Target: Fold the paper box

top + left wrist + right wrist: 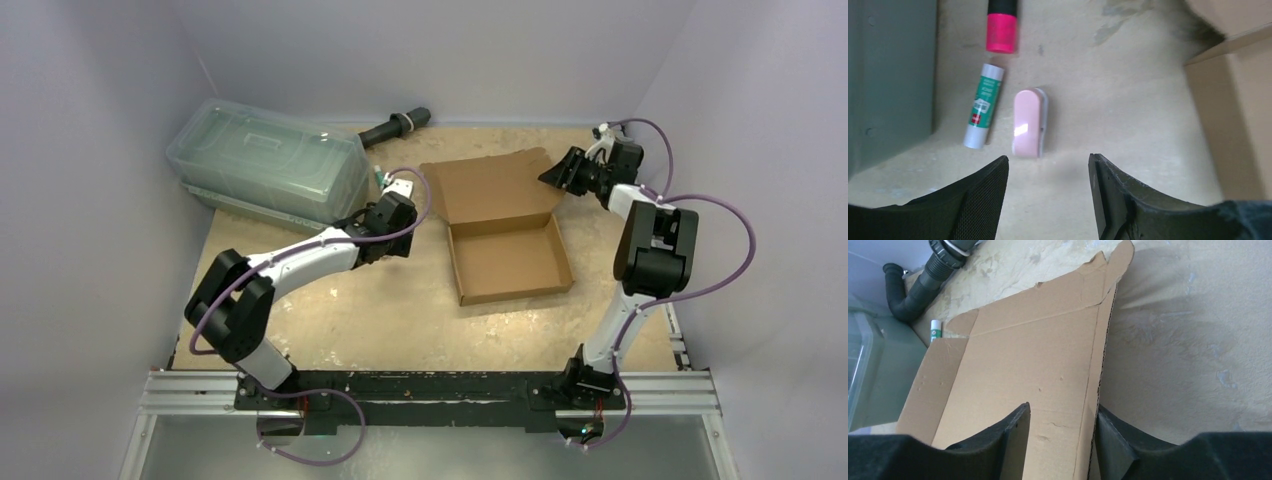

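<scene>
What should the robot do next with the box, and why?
Probably shut the right gripper on the right edge of the lid and swing it up over the tray. Its open fingers sit either side of that edge, the paper box lies open, and the left gripper is open, empty.

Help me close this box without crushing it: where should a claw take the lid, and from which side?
Take the lid by its right edge flap, coming from the right. The panel is tilted up off the table, and that creased flap looks lifted, offering a thin edge; the right claw straddles it.
</scene>
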Controlling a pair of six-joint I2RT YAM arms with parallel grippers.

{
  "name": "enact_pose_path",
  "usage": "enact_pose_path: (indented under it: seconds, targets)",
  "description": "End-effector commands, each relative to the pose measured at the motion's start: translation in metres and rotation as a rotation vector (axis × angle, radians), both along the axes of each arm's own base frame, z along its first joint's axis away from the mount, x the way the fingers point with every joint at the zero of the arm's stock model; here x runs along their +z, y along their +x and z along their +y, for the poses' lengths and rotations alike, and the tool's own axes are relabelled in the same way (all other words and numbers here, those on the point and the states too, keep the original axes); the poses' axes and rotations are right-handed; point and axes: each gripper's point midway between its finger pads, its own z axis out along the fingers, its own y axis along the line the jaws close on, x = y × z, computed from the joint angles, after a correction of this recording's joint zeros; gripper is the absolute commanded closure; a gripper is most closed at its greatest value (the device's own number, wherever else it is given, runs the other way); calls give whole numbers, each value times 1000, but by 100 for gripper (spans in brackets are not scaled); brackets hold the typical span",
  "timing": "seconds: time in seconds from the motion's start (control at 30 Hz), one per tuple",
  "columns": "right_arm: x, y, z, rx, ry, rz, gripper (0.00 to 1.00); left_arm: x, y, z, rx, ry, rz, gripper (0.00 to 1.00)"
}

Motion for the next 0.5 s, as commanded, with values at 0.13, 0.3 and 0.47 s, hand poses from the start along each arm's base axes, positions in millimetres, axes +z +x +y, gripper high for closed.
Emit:
enact_pose_path:
  seconds: [0.13, 0.3, 0.47]
  targets:
    - [33, -3, 7, 73, -24, -111, 47, -12, 38, 18, -1, 193, -51, 44]
    - [34, -3, 7, 77, -31, -116, 47, -33, 48, 14, -19, 192, -6, 53]
    - [35, -4, 6, 76, -40, -118, 47, -51, 51, 14, -24, 138, 49, 63]
